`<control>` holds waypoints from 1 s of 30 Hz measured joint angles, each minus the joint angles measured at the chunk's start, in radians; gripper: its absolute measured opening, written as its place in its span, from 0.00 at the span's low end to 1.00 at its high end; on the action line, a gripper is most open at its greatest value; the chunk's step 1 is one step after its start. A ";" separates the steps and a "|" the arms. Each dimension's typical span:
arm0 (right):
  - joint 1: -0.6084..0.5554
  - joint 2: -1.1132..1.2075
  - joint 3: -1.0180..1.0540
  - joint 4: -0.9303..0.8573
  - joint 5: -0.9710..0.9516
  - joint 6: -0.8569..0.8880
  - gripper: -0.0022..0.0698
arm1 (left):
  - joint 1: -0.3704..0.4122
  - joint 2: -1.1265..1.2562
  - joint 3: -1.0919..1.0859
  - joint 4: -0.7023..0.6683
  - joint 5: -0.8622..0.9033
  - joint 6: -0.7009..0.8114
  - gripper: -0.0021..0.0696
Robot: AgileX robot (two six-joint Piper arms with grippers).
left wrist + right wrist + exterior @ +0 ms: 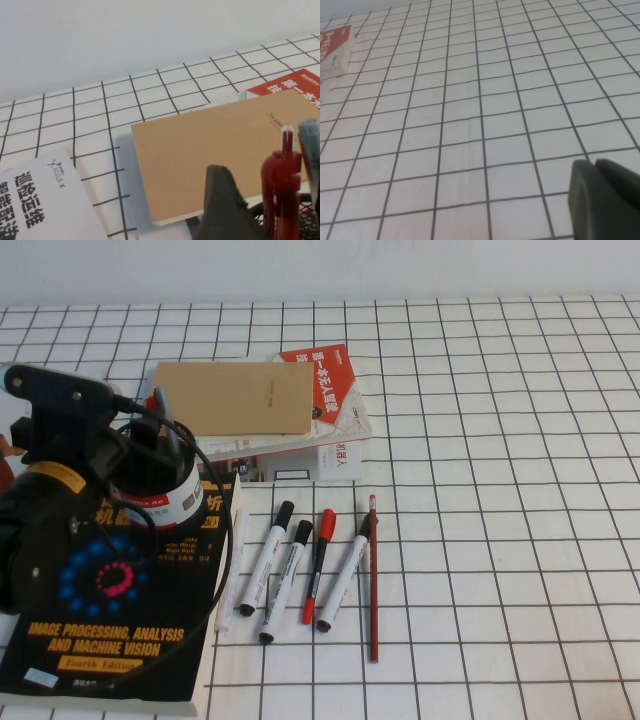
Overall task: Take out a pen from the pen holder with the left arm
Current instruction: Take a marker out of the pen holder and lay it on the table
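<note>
The pen holder (178,495), a black mesh cup with a white label, stands on a black textbook (110,630) at the left. A red pen (152,400) and a grey pen (168,425) stick up out of it. My left gripper (150,440) hovers right over the holder. In the left wrist view one dark finger (222,205) stands a gap away from the red pen (281,175), with the grey pen (310,145) beyond and the mesh rim (300,216) below; the other finger is out of frame. My right gripper (602,200) hangs shut over bare grid tablecloth.
Several markers (288,578) and a red-handled pencil (373,575) lie in a row right of the textbook. A brown notebook (235,398) lies on a red book (325,380) and white booklets behind the holder. A white leaflet (40,200) lies to the left.
</note>
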 joint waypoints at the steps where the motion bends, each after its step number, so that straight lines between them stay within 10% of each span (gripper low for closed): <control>1: 0.000 0.000 0.000 0.000 0.000 0.000 0.01 | 0.000 0.000 0.000 0.000 0.000 0.000 0.51; 19: 0.000 0.000 0.000 0.000 0.000 0.000 0.01 | 0.000 0.034 -0.056 0.032 0.030 -0.001 0.50; 30: 0.000 0.000 0.000 0.000 0.000 0.000 0.01 | 0.000 0.034 -0.057 0.032 0.037 -0.001 0.19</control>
